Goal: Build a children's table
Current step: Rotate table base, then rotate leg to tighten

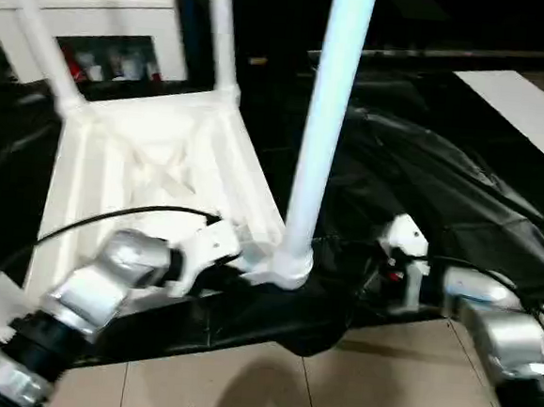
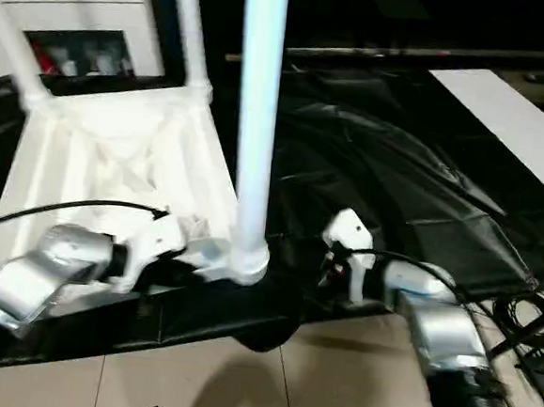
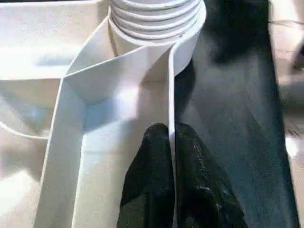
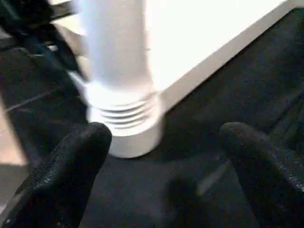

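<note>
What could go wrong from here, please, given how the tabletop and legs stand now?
1. The left tool pinches only the tabletop's thin side wall by the corner socket; it may slip or flex.
2. The near leg stands tall at the work table's edge; if poorly seated it might tip.
3. The right tool is open beside that leg and could bump it.

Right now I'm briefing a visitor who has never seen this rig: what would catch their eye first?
The tall white leg rising from the near corner socket of the upturned tabletop on the black-draped work table. Beside that corner, the left gripper is pinched shut on the tabletop's thin side wall. The right gripper is open, facing the leg's ribbed base.
</note>
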